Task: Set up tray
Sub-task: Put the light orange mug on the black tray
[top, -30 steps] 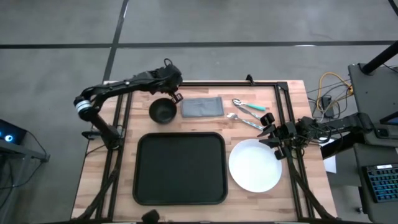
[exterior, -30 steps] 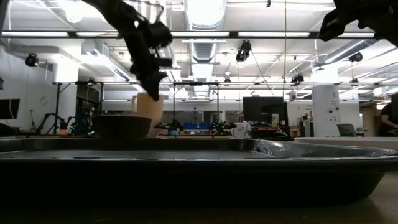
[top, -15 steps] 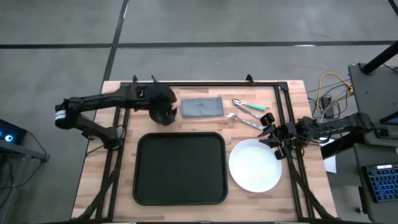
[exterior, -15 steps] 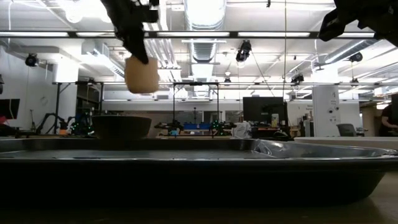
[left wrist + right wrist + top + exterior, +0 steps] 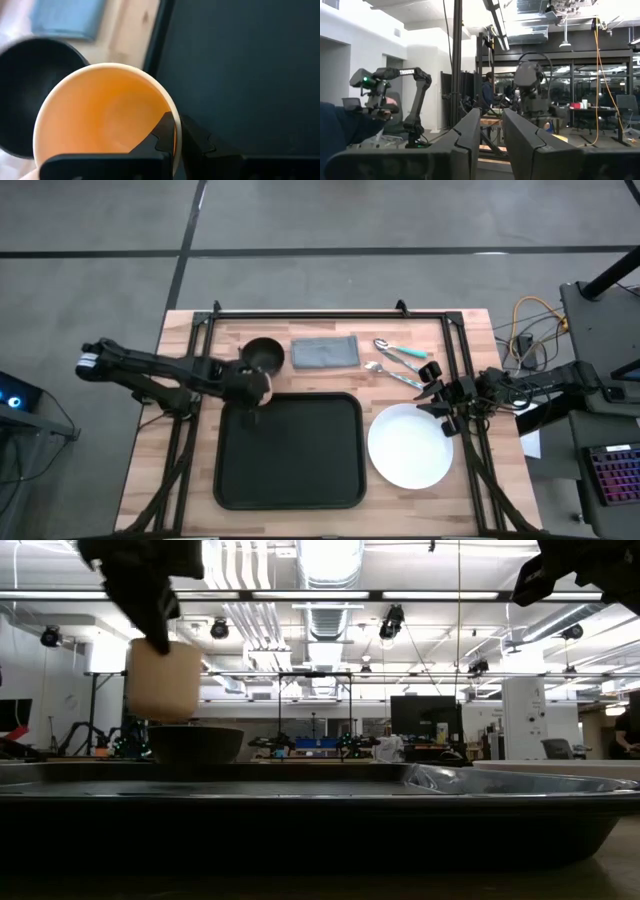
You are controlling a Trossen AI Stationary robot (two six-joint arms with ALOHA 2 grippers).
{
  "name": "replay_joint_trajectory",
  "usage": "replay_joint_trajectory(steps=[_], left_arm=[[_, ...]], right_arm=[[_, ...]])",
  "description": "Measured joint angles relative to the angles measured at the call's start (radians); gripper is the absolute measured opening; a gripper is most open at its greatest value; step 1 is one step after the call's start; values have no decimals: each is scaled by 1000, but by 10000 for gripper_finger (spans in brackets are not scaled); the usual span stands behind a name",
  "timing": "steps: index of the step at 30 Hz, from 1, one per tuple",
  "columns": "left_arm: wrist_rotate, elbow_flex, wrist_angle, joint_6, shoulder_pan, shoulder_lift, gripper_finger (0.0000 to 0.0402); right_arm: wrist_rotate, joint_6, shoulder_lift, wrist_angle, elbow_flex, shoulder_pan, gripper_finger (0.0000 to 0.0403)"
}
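Note:
My left gripper (image 5: 246,380) is shut on a cream cup (image 5: 259,387) with an orange inside (image 5: 105,120). It holds the cup in the air over the far-left corner of the black tray (image 5: 290,480). In the low view the cup (image 5: 163,680) hangs in front of the black bowl (image 5: 196,743). That bowl (image 5: 263,354) stands on the table just beyond the tray. My right gripper (image 5: 434,392) is open and waits at the table's right side, beside the white plate (image 5: 410,446), pointing level into the room (image 5: 491,125). My left gripper has the cup by its rim (image 5: 173,116), on the side toward the tray. One finger (image 5: 161,131) is inside the cup and the other (image 5: 197,137) outside. The fingers come from above. The cup hangs upright below them, lifted clear of the table and tray.
A folded grey cloth (image 5: 325,352) lies on the table beyond the tray, with a spoon and fork (image 5: 398,361) to its right. The plate sits right of the tray. A black frame (image 5: 330,314) runs along the table's far and side edges.
My left gripper has carried the cup from beyond the bowl toward the table's near edge and a little left. It passed over the bowl and now stands above the tray's far-left corner. The cup rose, then came lower and nearer the low camera. The right arm stayed still.

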Motion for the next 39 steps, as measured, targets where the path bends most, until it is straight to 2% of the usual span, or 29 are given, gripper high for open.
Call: replay_joint_trajectory(steps=[8,15,24,39], left_arm=[[-26,-149,67,-230,-130,-86,0],[-35,-266,92,-382,-190,-115,0],[-35,-315,146,-392,-200,-102,0],[-34,-333,154,-383,-205,-103,2]], right_arm=[[0,0,0,0,0,0,75],[0,0,0,0,0,0,79],[0,0,0,0,0,0,68],[0,0,0,0,0,0,78]])
